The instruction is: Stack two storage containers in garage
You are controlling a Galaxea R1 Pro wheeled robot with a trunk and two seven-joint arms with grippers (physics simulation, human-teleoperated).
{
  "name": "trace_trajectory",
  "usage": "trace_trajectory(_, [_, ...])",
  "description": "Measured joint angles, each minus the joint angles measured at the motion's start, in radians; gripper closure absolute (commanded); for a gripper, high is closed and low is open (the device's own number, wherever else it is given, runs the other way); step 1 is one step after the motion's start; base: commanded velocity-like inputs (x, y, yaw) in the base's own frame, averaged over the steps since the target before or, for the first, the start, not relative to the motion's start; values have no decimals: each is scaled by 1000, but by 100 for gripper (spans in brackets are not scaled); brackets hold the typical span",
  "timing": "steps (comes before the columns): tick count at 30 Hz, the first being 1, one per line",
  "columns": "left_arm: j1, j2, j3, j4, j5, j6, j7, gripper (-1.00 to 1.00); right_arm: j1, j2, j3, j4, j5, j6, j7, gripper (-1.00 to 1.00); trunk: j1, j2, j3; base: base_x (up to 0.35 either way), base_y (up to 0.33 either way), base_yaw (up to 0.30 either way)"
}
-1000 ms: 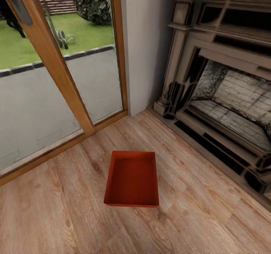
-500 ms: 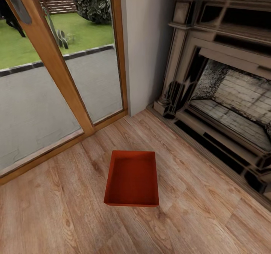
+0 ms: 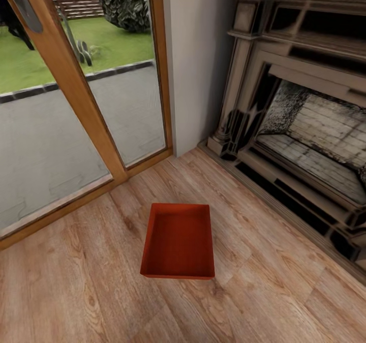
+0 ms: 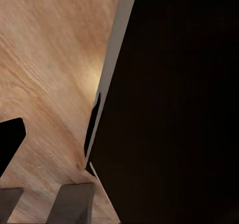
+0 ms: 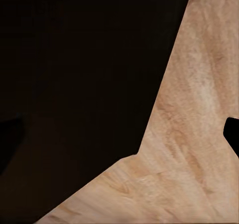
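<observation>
While one red-orange storage container (image 3: 178,242) sits open-top on the living room's wood plank floor (image 3: 76,292) between the glass door (image 3: 76,104) and fireplace (image 3: 300,144), neither claw's state can be told; a good pickup likely means gripping opposite walls evenly.

Nothing has changed across the head view pictures: the red-orange rectangular open-top storage container (image 3: 178,242) lies at the same spot on the light wood plank floor (image 3: 76,292) as a second ago. The framing has not shifted either, so the camera has held steady.
</observation>
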Motion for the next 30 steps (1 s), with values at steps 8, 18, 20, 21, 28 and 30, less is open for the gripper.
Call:
trace_trajectory(8, [45, -1, 1, -45, 1, -2, 3, -100, 45, 0, -18, -10, -13, 2, -2, -100, 0, 0, 0, 0, 0, 0])
trace_trajectory(18, [98, -2, 0, -91, -6, 2, -3, -100, 98, -14, -23, -50, -11, 18, -13, -100, 0, 0, 0, 0, 0, 0])
trace_trajectory(20, [98, 0, -1, -102, -6, 8, 1, -100, 97, -16, -30, -61, -11, 28, -24, -100, 0, 0, 0, 0, 0, 0])
trace_trajectory(21, [98, 2, -1, -107, -6, 13, 3, -100, 96, -19, -35, -67, -11, 33, -29, -100, 0, 0, 0, 0, 0, 0])
trace_trajectory(28, [96, 22, 0, -489, -10, 155, 8, -100, 71, -51, -160, -495, -9, 322, -85, -100, 0, 0, 0, 0, 0, 0])
trace_trajectory(30, [97, 22, 1, -544, -11, 193, 9, -100, 43, -52, -173, -637, -8, 386, -89, -100, 0, 0, 0, 0, 0, 0])
